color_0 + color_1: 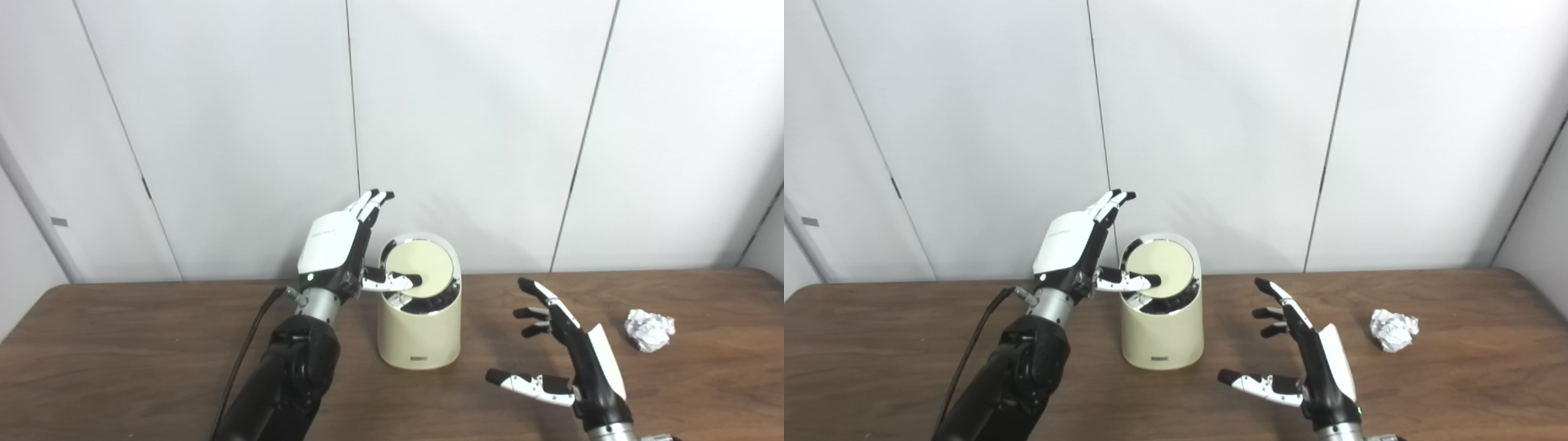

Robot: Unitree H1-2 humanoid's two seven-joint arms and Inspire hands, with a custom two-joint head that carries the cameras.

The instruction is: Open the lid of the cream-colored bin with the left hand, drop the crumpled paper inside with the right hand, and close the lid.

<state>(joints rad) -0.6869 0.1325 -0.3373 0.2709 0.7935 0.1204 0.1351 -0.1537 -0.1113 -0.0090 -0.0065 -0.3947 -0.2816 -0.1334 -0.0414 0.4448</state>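
A cream-colored bin (419, 331) stands on the wooden table (122, 343), a little left of the middle. Its round lid (420, 264) is shut, and a dark reflection shows along its front on the chrome ring. My left hand (343, 251) stands open just left of the bin, fingers pointing up, with its thumb tip resting on the lid. The crumpled paper (649, 328) lies on the table to the right. My right hand (563, 361) hovers open between the bin and the paper, fingers spread, holding nothing.
White wall panels (465, 122) rise right behind the table's far edge. A black cable (245, 349) runs along my left forearm down to the table.
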